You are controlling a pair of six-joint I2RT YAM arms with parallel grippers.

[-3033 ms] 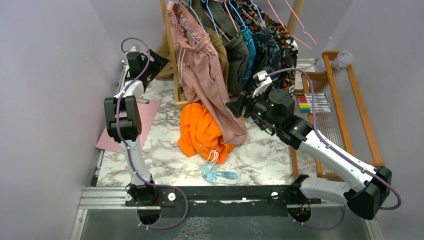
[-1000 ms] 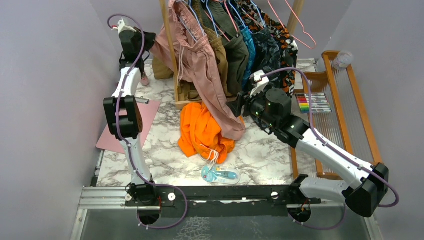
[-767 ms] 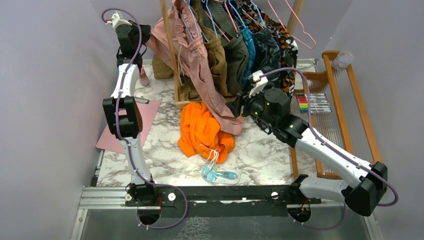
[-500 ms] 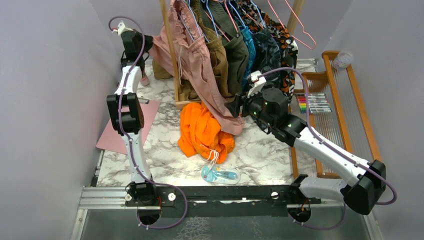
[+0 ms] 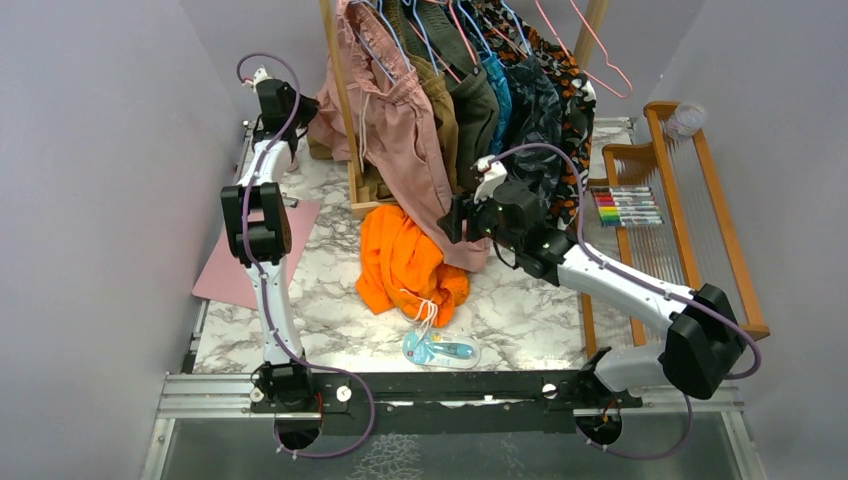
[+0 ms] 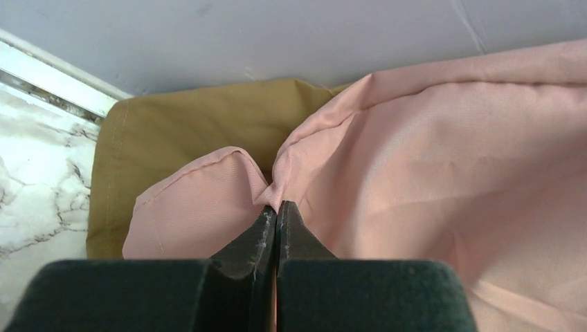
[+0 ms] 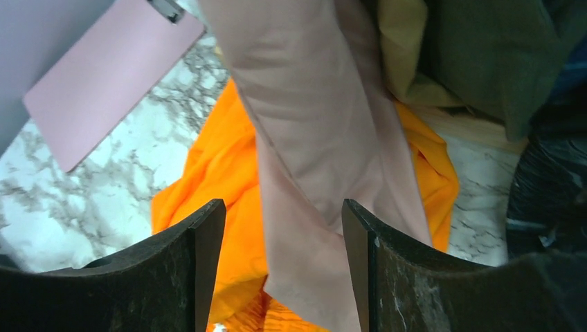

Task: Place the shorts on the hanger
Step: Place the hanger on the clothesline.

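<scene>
The dusty pink shorts [image 5: 405,130] hang at the left end of the clothes rack, waistband up by the thin light blue hanger [image 5: 383,42]. One leg is drawn out to the left, and my left gripper [image 5: 303,108] is shut on a fold of it. In the left wrist view, pink fabric [image 6: 429,159] is pinched at the closed tips of that gripper [image 6: 277,205]. My right gripper [image 5: 450,215] is open beside the lower leg. In the right wrist view, that hanging leg [image 7: 311,138] drops between the spread jaws of the right gripper [image 7: 284,214], and no grip on it shows.
Bright orange shorts [image 5: 400,262] lie heaped under the pink leg, with a small packet [image 5: 440,350] in front of them. Brown shorts [image 6: 180,124] hang behind the pinched fold. Dark garments [image 5: 510,90] and pink wire hangers [image 5: 590,40] fill the rack. A pink board [image 5: 225,270] lies left, markers [image 5: 625,205] and a wooden frame [image 5: 700,200] right.
My left gripper has closed on the fold and moved farther back. My right gripper has moved down along the hanging leg and opened wider.
</scene>
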